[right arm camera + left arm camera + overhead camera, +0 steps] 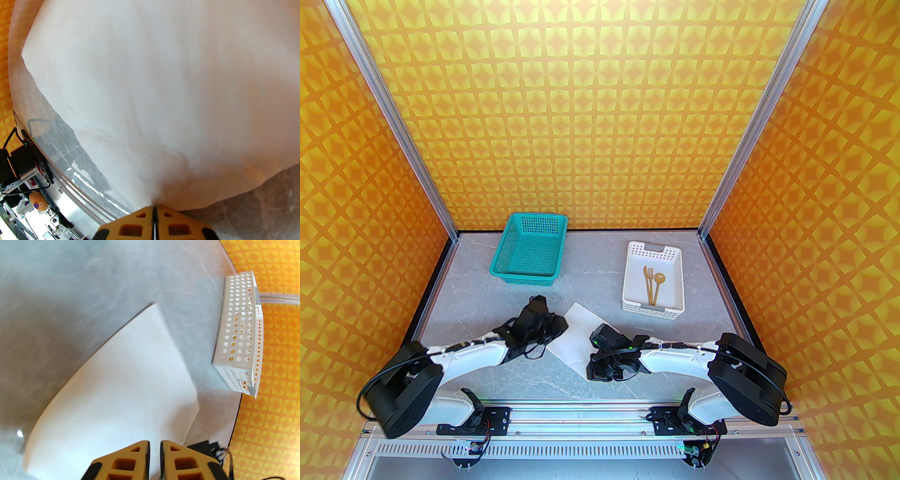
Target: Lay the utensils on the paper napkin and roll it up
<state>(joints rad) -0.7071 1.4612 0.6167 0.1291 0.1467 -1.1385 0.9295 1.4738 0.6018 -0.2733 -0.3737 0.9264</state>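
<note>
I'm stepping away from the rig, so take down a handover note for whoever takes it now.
Left gripper: jaws slightly apart over the napkin.
Right gripper: shut on a napkin edge.
Fork and spoon: in the white basket, far right.
Done: napkin out on the table between the arms.
Left: move both onto it, roll it up.
</note>
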